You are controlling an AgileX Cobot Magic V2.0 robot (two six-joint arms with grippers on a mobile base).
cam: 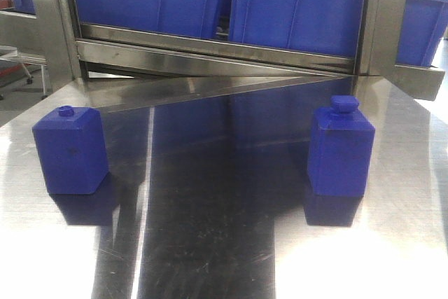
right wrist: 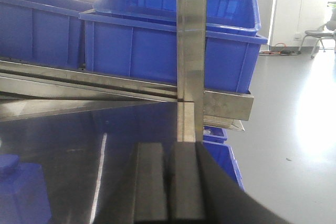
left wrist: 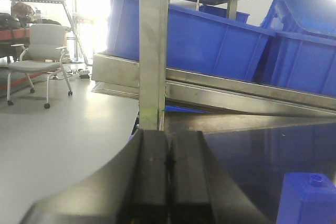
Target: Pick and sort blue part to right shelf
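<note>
The left end effector [left wrist: 167,182] and right end effector [right wrist: 169,187] are each nearly closed. Spread the right one; grip the part [cam: 341,150], in front of the shelf [cam: 381,19], across its seemingly flat sides.

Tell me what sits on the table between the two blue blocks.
Nothing: in the front-facing view the steel tabletop between the squatter blue block and the blue part is bare, showing only dark reflections.
</note>
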